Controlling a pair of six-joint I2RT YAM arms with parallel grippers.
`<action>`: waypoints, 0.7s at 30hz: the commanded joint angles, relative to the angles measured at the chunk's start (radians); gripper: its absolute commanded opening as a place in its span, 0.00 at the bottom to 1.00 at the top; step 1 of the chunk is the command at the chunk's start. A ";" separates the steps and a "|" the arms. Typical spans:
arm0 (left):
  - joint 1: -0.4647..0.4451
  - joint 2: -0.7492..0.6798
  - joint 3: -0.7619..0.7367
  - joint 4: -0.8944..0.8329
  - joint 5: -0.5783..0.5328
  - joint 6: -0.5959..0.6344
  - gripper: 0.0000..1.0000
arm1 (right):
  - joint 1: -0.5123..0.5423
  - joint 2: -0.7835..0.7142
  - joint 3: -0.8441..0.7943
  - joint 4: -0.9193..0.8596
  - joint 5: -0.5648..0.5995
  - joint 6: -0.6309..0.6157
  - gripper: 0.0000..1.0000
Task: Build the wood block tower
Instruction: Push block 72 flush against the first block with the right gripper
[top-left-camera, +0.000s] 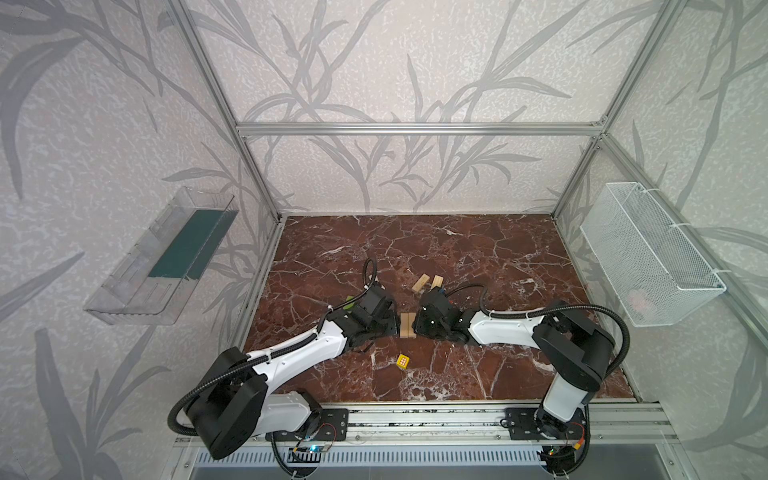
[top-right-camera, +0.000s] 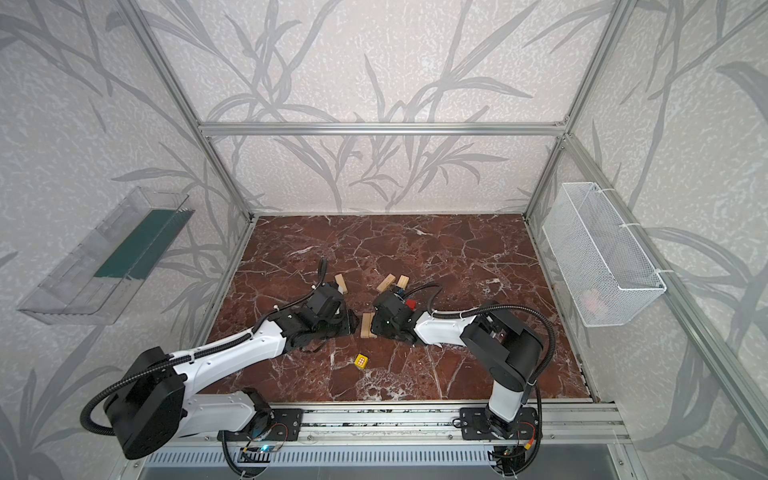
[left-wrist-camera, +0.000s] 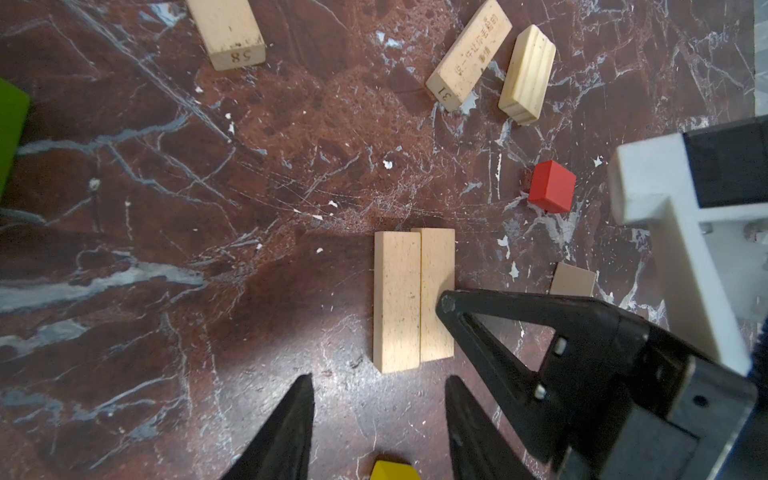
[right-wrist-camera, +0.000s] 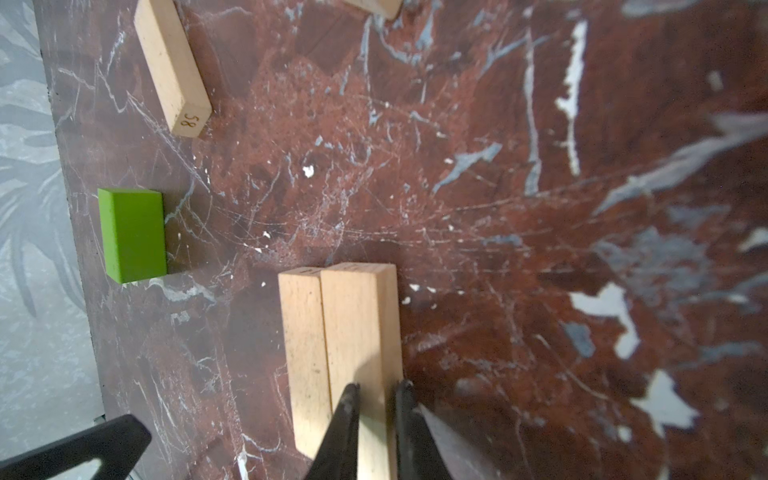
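Observation:
Two pale wood bars (top-left-camera: 407, 325) (left-wrist-camera: 397, 299) lie flat, side by side, mid-table, with nothing on top of them. My right gripper (right-wrist-camera: 379, 384) is shut, its tips against the right-hand bar (right-wrist-camera: 357, 324) of the pair. My left gripper (left-wrist-camera: 379, 377) stands open and empty just short of the pair's near end. The yellow cube (top-left-camera: 403, 360) sits in front. The lime-green bar (right-wrist-camera: 133, 235), the red cube (left-wrist-camera: 552, 187) and three more pale bars (left-wrist-camera: 228, 29) (left-wrist-camera: 469, 54) (left-wrist-camera: 528, 75) lie loose around them. A small tan block (left-wrist-camera: 573, 279) is partly hidden by the right finger.
A clear plastic tray (top-left-camera: 158, 257) hangs on the left wall and a white wire basket (top-left-camera: 648, 253) on the right wall. Aluminium frame posts bound the marble table (top-left-camera: 498, 257), and a metal rail (top-left-camera: 415, 419) runs along its front edge.

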 joint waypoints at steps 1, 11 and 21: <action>0.004 -0.026 -0.015 -0.015 -0.007 -0.008 0.50 | 0.014 -0.016 -0.018 -0.042 0.008 -0.019 0.18; 0.004 -0.024 -0.015 -0.013 -0.008 -0.011 0.50 | 0.021 -0.027 0.002 -0.074 0.003 -0.050 0.17; 0.004 -0.028 0.005 -0.029 -0.024 -0.011 0.50 | -0.015 -0.097 0.012 -0.122 0.027 -0.141 0.25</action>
